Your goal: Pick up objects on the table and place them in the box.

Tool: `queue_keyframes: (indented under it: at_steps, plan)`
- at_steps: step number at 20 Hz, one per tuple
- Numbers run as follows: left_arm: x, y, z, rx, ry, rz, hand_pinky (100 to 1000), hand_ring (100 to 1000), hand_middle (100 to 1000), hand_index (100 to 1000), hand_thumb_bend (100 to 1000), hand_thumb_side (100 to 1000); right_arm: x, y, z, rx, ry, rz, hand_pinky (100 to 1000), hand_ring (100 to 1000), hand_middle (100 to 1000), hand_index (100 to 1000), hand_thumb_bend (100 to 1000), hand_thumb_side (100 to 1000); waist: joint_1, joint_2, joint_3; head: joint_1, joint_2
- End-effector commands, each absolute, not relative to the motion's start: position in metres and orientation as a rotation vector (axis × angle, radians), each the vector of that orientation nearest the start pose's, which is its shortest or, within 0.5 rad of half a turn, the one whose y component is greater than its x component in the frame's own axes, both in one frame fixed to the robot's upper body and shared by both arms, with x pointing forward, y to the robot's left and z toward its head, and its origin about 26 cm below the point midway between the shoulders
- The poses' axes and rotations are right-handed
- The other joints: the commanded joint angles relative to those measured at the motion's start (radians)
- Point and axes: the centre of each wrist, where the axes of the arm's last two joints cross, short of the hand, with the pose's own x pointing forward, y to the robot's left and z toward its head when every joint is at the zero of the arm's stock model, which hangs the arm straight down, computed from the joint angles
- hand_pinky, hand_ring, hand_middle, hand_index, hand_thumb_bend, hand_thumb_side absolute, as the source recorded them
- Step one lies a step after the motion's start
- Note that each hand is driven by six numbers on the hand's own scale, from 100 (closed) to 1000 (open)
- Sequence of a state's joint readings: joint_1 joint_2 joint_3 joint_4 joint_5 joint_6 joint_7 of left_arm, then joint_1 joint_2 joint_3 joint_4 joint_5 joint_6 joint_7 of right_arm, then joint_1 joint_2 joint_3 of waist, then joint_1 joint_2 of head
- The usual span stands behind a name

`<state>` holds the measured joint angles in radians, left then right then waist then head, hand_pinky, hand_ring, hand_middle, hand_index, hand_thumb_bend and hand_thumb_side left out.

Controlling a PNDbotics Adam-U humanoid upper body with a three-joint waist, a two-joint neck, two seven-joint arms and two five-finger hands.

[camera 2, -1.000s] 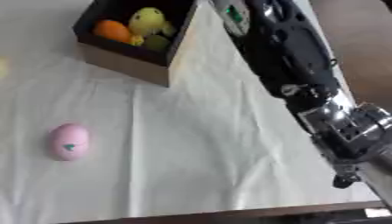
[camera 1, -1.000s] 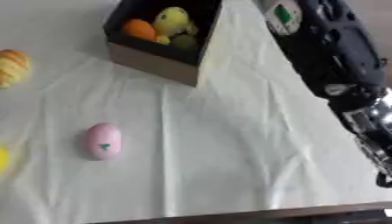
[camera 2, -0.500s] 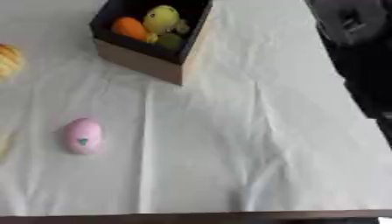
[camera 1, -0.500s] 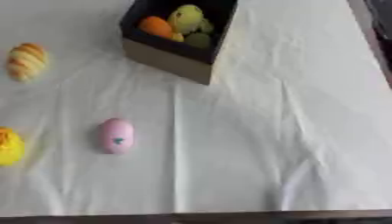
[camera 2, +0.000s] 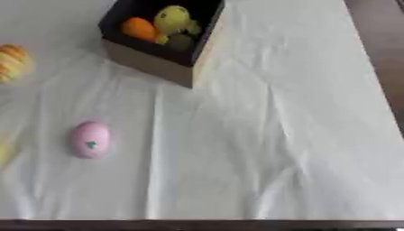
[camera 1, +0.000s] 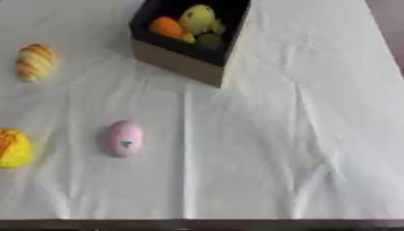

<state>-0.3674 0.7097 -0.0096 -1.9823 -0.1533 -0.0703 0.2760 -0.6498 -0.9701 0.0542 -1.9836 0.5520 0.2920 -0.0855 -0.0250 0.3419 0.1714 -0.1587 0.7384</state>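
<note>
Three left: three things lie loose on your tabletop (camera 1: 315, 113).
Box (camera 1: 185, 61): far centre, open-topped, already holding fruit.
Striped piece (camera 1: 35, 61): far left.
Yellow piece (camera 1: 12, 149): left edge.
Pink egg (camera 1: 125, 138): nearest middle, easiest reach.
Fingers: neither hand in view, so their state cannot be told.

We see no part of our body in either eye view: no arm, no hand, no casing.
</note>
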Motion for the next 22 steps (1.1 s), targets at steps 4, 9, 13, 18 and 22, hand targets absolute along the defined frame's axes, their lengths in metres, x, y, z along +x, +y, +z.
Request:
queue_keyframes:
  at_steps: [4, 9, 13, 18, 22]
  plan:
    - [0.287, 0.328, 0.274, 1.016, -2.115, -0.969, 847, 870, 814, 860, 444, 577, 0.276, -0.311, 0.371, 2.076, 2.608, -0.969, 832, 793, 752, 862, 100, 457, 0.023, -0.033, 0.003, 0.02, 0.016]
    - [0.283, 0.337, 0.276, 1.046, -1.892, -1.146, 867, 879, 821, 870, 454, 545, 0.276, -0.314, 0.368, 2.087, 2.622, -0.945, 832, 789, 750, 860, 100, 466, 0.025, -0.034, 0.006, 0.034, 0.02]
    - [0.28, 0.353, 0.265, 1.023, -1.562, -1.397, 932, 887, 789, 889, 526, 425, 0.277, -0.316, 0.365, 2.109, 2.618, -0.956, 831, 784, 747, 851, 100, 482, 0.026, -0.031, 0.012, 0.007, 0.019]
    - [0.285, 0.373, 0.249, 0.954, -1.292, -1.483, 953, 904, 820, 918, 543, 302, 0.278, -0.319, 0.36, 2.132, 2.636, -0.942, 830, 778, 742, 842, 100, 493, 0.026, -0.028, 0.014, 0.005, 0.024]
    - [0.289, 0.383, 0.238, 0.912, -1.189, -1.478, 958, 912, 835, 935, 536, 203, 0.278, -0.319, 0.357, 2.136, 2.655, -0.929, 829, 773, 738, 835, 100, 499, 0.026, -0.027, 0.013, 0.011, 0.026]
